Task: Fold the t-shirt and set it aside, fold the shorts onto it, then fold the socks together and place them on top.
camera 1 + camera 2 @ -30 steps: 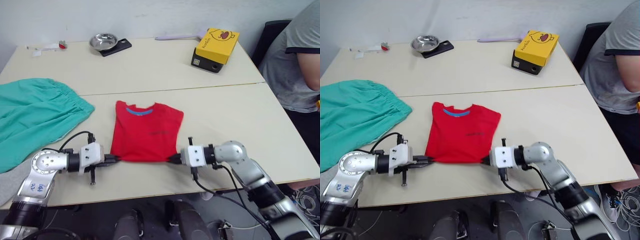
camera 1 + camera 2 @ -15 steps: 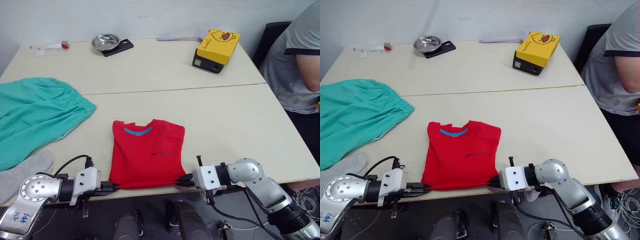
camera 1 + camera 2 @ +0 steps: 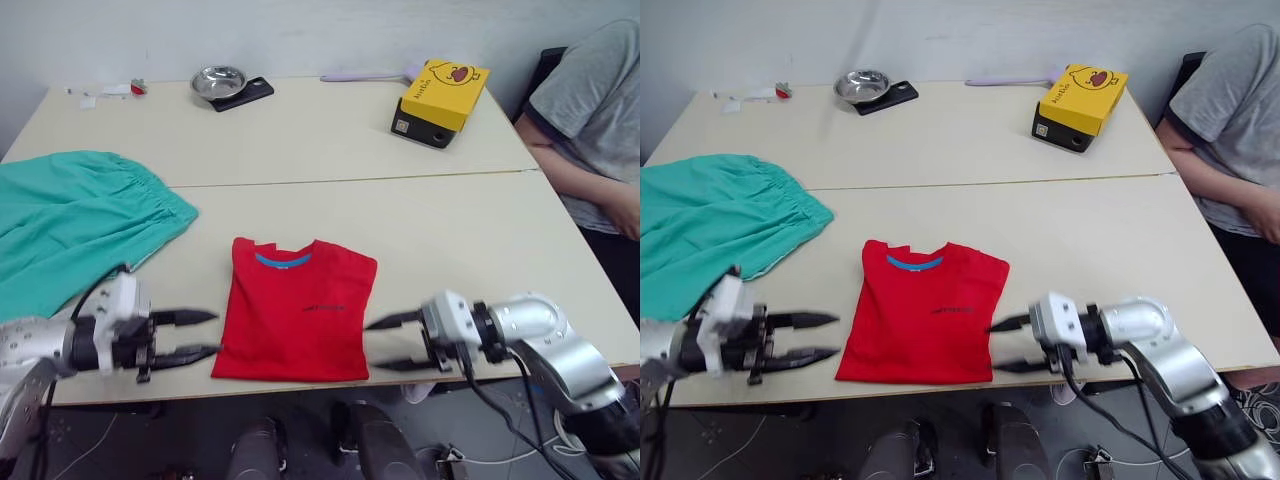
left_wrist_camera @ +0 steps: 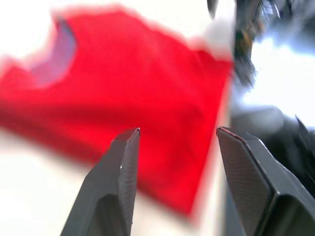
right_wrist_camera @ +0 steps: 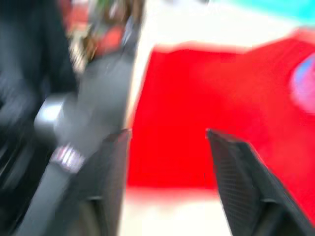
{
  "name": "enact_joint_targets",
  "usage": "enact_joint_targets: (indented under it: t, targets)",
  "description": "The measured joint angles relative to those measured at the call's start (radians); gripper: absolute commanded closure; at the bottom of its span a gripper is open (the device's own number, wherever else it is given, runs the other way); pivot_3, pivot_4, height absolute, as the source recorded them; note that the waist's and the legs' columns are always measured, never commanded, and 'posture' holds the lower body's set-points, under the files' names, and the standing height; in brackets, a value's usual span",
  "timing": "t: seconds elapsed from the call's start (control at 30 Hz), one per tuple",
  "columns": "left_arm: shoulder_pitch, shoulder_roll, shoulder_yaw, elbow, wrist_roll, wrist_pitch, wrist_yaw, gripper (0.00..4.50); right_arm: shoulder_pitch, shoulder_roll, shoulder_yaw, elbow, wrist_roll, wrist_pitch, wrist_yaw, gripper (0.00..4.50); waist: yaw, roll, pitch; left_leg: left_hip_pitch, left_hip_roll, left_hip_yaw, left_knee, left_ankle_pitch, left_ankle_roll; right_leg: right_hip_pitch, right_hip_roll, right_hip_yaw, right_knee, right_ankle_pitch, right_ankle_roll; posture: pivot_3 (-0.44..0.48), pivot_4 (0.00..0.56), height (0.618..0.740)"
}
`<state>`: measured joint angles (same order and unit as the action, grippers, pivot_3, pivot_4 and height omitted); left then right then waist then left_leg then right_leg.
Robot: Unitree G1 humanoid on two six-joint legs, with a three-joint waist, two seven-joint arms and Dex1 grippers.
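The red t-shirt (image 3: 300, 310) lies folded into a rectangle near the table's front edge, collar facing away from me. My left gripper (image 3: 208, 334) is open just left of its lower left corner, holding nothing. On the other side, my right gripper (image 3: 378, 343) is open by the lower right corner, also empty. The teal-green shorts (image 3: 70, 225) are spread flat at the table's left. Both wrist views show the t-shirt (image 4: 123, 93) beyond open fingers. The socks are out of view.
A yellow box (image 3: 440, 88) stands on a black base at the back right. A metal bowl (image 3: 217, 79) on a dark tray sits at the back. A person in a grey shirt (image 3: 590, 130) sits at the table's right side.
Both grippers have let go of the t-shirt's lower corners, opened and drawn a little away from it. The shirt now rests flat. The camera view has shifted.
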<state>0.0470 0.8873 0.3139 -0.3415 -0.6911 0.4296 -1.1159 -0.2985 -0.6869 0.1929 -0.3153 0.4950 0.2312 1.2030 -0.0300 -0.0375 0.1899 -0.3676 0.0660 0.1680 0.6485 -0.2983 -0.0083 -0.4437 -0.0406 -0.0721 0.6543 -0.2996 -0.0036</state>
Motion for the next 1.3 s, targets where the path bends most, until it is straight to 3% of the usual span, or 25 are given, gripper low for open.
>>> enact_joint_targets:
  t: [0.13, 0.17, 0.4, 0.6, 0.73, 1.0, 1.2, 1.3]
  targets:
    - [-0.100, -0.084, -0.154, 0.051, 0.104, -0.026, 0.056, 4.15, -0.092, 0.150, 0.094, 0.104, -0.123, -0.009, -0.097, 4.50, -0.002, 0.000, 0.000, 0.000, 0.000, 0.000, -0.001, 0.005, 0.001, -0.001, 0.000, 0.000, 0.002, 0.001, 0.001, 0.000, 0.150, 0.740]
    - [-0.112, -0.100, -0.186, 0.076, 0.134, -0.041, 0.063, 4.47, -0.105, 0.183, 0.115, 0.144, -0.159, -0.025, -0.124, 4.50, -0.003, 0.000, 0.000, 0.000, 0.000, 0.001, 0.000, 0.007, -0.003, -0.001, 0.000, 0.000, 0.002, 0.001, 0.001, 0.000, 0.150, 0.740]
    - [-0.162, -0.260, -0.272, 0.222, 0.304, -0.137, 0.221, 4.47, -0.170, 0.367, 0.188, 0.368, -0.380, -0.117, -0.319, 4.50, -0.004, 0.000, 0.000, -0.002, 0.000, 0.001, 0.000, 0.006, -0.003, -0.003, 0.000, 0.000, 0.002, 0.001, 0.000, 0.000, 0.150, 0.740]
    - [-0.151, -0.318, -0.208, 0.283, 0.326, -0.147, 0.355, 4.47, -0.157, 0.366, 0.179, 0.428, -0.455, -0.139, -0.410, 4.50, -0.004, -0.001, -0.001, 0.000, 0.000, 0.001, 0.001, 0.006, -0.002, -0.001, -0.001, 0.000, 0.004, 0.002, 0.001, 0.000, 0.150, 0.740]
    - [-0.128, -0.332, -0.151, 0.320, 0.325, -0.162, 0.405, 4.47, -0.147, 0.361, 0.090, 0.465, -0.447, -0.145, -0.466, 4.50, -0.002, -0.001, -0.001, 0.000, -0.001, 0.001, 0.000, 0.007, 0.000, -0.001, -0.001, 0.000, 0.004, 0.003, 0.000, 0.000, 0.150, 0.740]
    - [-0.122, -0.344, -0.134, 0.355, 0.329, -0.223, 0.402, 4.47, -0.137, 0.369, 0.025, 0.485, -0.398, -0.158, -0.465, 4.50, -0.003, -0.001, -0.001, 0.000, 0.000, 0.001, -0.001, 0.009, -0.002, -0.001, -0.001, 0.000, 0.005, 0.003, 0.000, 0.000, 0.150, 0.740]
    - [-0.187, -0.354, -0.123, 0.307, 0.180, -0.188, 0.266, 4.47, -0.188, 0.413, 0.025, 0.467, -0.337, -0.163, -0.407, 4.50, -0.005, -0.001, -0.001, 0.000, 0.000, 0.000, -0.001, 0.009, -0.003, -0.001, -0.001, -0.001, 0.005, 0.003, 0.001, 0.000, 0.150, 0.740]
    - [-0.244, -0.340, -0.139, 0.311, 0.183, -0.166, 0.247, 4.47, -0.248, 0.429, 0.037, 0.507, -0.377, -0.173, -0.439, 4.50, -0.007, -0.001, -0.001, 0.000, 0.000, 0.000, -0.001, 0.010, -0.004, -0.001, -0.001, -0.001, 0.005, 0.003, 0.001, 0.000, 0.150, 0.740]
